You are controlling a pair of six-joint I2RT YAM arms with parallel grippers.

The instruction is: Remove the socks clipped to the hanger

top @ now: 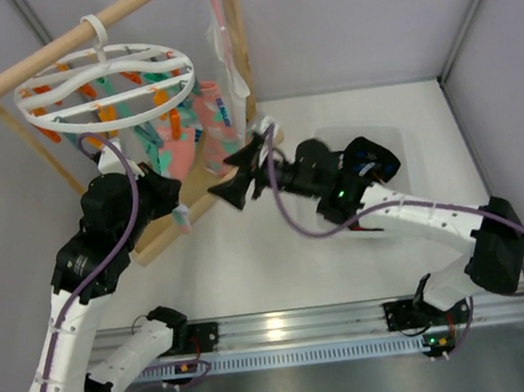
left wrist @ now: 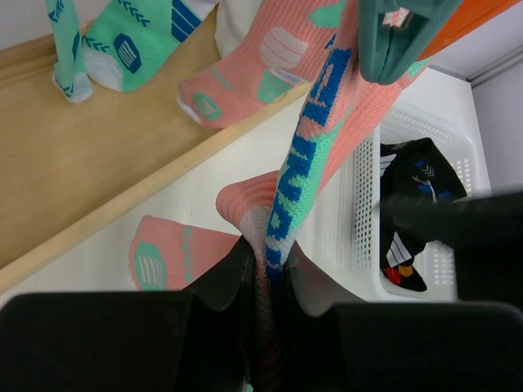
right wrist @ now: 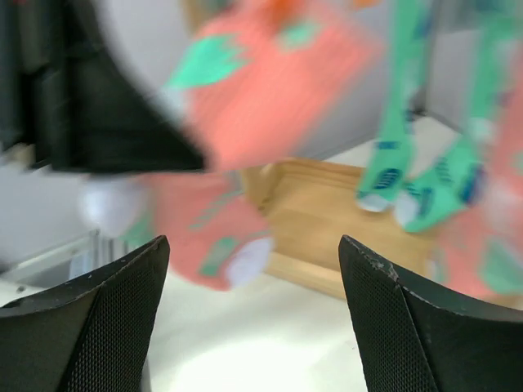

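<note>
Your left gripper [left wrist: 268, 265] is pinching the pink sock [left wrist: 319, 139], the one with the blue and mint band down its length. Its fingers [left wrist: 225, 282] are pressed in on the fabric from both sides, low on the sock, just under the bulge of the heel. From the pinch the sock runs up and to the right, and an orange clip [left wrist: 400, 33] grips its top end, so it hangs from the hanger [top: 69, 125], whose hook is over the wooden rail [top: 38, 61] at the upper left of the top view.

Your right gripper [right wrist: 253, 245] has its fingers spread wide with nothing between them. A blurred sock [right wrist: 270, 90], also pink, hangs ahead of it, beyond the fingertips and touching neither. Mint socks [right wrist: 409, 180] dangle further right above the wooden base [left wrist: 90, 163].

The foot of the pinched sock [left wrist: 163, 253] hangs below your left fingers. The white basket [left wrist: 359, 204] stands to the right of the pinched sock, with a dark sock [left wrist: 413, 175] inside it
</note>
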